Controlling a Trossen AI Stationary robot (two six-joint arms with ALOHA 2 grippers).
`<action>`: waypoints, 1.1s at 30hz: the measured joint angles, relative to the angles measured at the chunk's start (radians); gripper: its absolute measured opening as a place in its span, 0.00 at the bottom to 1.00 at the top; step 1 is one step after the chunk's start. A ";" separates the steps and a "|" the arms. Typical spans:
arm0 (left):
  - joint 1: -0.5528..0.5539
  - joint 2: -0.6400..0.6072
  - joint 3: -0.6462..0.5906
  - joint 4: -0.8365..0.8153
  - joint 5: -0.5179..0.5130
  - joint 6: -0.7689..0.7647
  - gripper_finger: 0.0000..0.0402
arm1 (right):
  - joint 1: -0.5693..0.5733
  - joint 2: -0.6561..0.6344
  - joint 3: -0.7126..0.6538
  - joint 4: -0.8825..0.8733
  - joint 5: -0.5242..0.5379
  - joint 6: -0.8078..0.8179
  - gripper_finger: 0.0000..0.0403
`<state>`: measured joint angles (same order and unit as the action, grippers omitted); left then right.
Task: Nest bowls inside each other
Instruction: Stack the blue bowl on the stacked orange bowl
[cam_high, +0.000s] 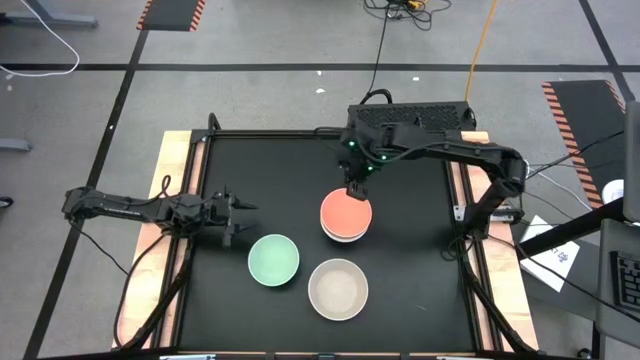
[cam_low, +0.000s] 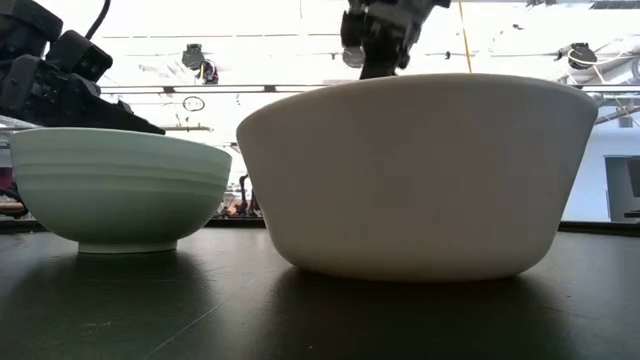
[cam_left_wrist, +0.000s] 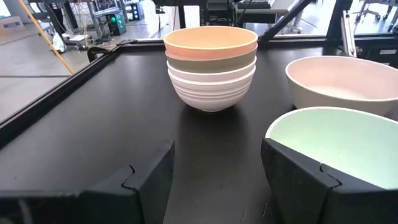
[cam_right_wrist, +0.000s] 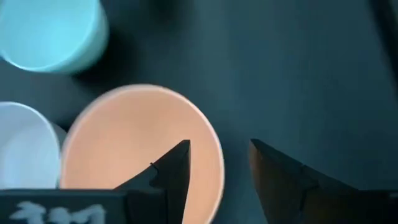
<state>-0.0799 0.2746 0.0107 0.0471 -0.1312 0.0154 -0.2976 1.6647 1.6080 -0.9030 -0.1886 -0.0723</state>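
Note:
A stack of bowls (cam_high: 346, 216) stands on the table's middle, with the salmon-orange bowl (cam_left_wrist: 210, 38) on top, then the grey-brown bowl (cam_left_wrist: 211, 62) and two white bowls (cam_left_wrist: 211, 87). The mint green bowl (cam_high: 273, 259) and the cream-beige bowl (cam_high: 338, 288) stand apart nearer the front edge. My right gripper (cam_right_wrist: 217, 155) is open over the stack's far rim, with one finger over the salmon bowl's inside (cam_right_wrist: 137, 143) and one outside it. My left gripper (cam_high: 240, 215) is open and empty, low at the table's left, left of the mint bowl (cam_left_wrist: 336, 143).
The black table top (cam_high: 420, 260) has raised wooden side rails (cam_high: 170, 180). In the low view the cream-beige bowl (cam_low: 415, 175) and the mint bowl (cam_low: 115, 190) fill the foreground and hide the stack. Bare table lies to the right of the stack.

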 joint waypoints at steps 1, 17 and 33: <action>0.000 0.000 0.000 0.000 -0.002 -0.007 0.60 | 0.004 -0.025 -0.017 0.023 0.000 -0.011 0.38; 0.000 0.000 0.000 0.013 -0.009 -0.028 0.60 | -0.096 -0.655 -0.888 0.650 -0.021 0.113 0.38; 0.000 0.000 0.000 0.033 -0.009 -0.041 0.60 | -0.087 -1.108 -1.418 1.238 -0.128 0.428 0.39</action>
<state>-0.0799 0.2745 0.0105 0.0799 -0.1406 -0.0255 -0.3843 0.5571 0.1898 0.3345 -0.3163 0.3556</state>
